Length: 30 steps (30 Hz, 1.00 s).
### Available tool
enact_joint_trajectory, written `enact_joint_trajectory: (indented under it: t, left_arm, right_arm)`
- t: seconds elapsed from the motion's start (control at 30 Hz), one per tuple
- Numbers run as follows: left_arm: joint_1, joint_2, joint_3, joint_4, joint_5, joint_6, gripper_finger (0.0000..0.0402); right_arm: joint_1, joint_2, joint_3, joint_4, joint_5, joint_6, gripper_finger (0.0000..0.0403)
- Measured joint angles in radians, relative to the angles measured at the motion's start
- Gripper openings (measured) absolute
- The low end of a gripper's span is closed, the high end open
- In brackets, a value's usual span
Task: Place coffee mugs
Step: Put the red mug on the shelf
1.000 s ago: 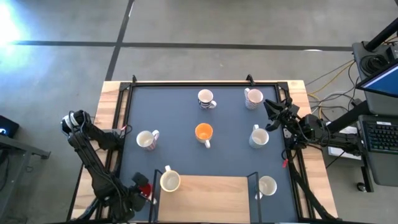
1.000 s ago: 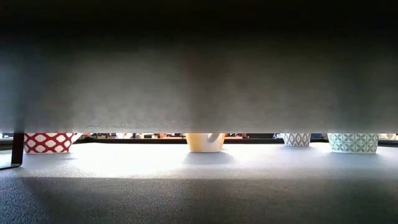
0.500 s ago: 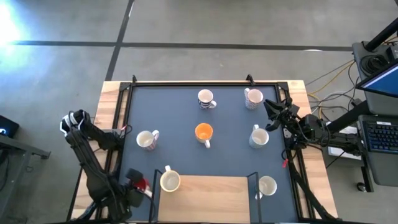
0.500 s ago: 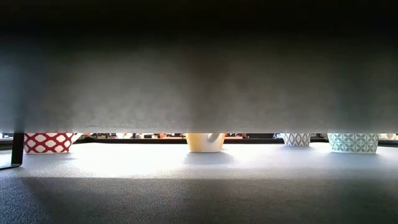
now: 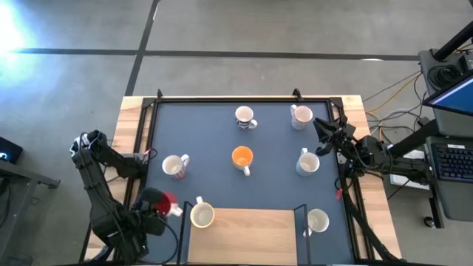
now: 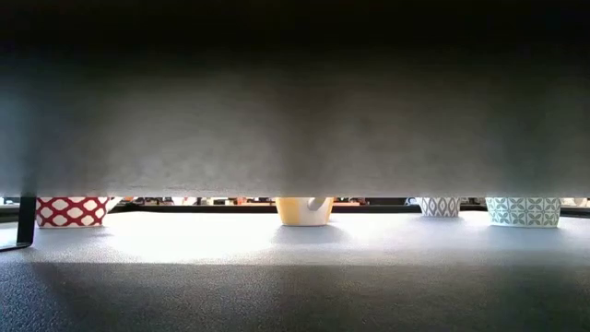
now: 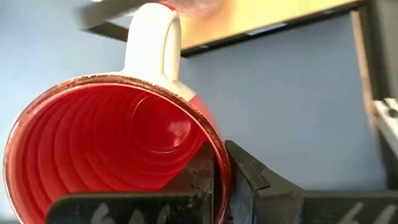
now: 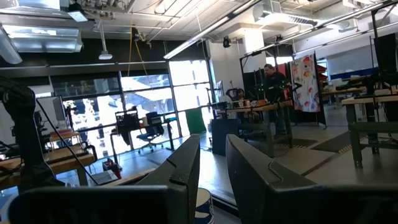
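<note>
In the high view my left gripper [image 5: 161, 202] is over the table's near left corner, shut on a red mug [image 5: 167, 201] with a white handle [image 7: 152, 40]. Near it a cream mug [image 5: 202, 215] stands at the wooden board's left corner. On the dark mat stand a white mug [image 5: 174, 165], an orange mug [image 5: 242, 157], a striped mug [image 5: 244, 117] and two more white mugs [image 5: 300, 116] [image 5: 307, 162]. One more white mug [image 5: 316, 219] is by the board's right end. My right gripper [image 5: 324, 128] waits open at the right edge. My left gripper holds the red mug by its rim [image 7: 219, 163], one finger [image 7: 200, 177] inside the cup and the other finger [image 7: 252, 180] outside against the wall. The mug lies tilted in the hold, its mouth toward the wrist camera and its white handle on the side away from the fingers.
A wooden board [image 5: 244, 235] covers the near middle of the table, with black posts [image 5: 299, 219] at its corners. A black frame [image 5: 244, 98] runs along the mat's edges. In the low view a grey slab [image 6: 295, 111] hides most of the table above the mug bottoms.
My left gripper has carried the red mug from the near left corner toward the far edge, a short way along the table's left side, staying shut on it. The other mugs have stayed where they were.
</note>
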Motion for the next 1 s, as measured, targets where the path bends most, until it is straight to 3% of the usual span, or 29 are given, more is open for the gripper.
enact_joint_trajectory:
  t: [0.17, 0.53, 0.87, 1.0]
  left_arm:
    - [0.001, -0.001, 0.036, -0.089, -0.084, -0.001, 0.0003]
    - [0.006, -0.037, 0.035, -0.087, -0.268, 0.006, 0.0007]
    - [0.007, -0.038, 0.038, -0.066, -0.514, 0.141, 0.0008]
    - [0.009, -0.038, 0.07, 0.014, -0.559, 0.273, 0.0008]
  right_arm:
    - [0.0, 0.0, 0.0, 0.0, 0.0, 0.0, 0.0068]
    - [0.0, 0.0, 0.0, 0.0, 0.0, 0.0, 0.0068]
    - [0.0, 0.0, 0.0, 0.0, 0.0, 0.0, 0.0068]
    - [0.0, 0.0, 0.0, 0.0, 0.0, 0.0, 0.0068]
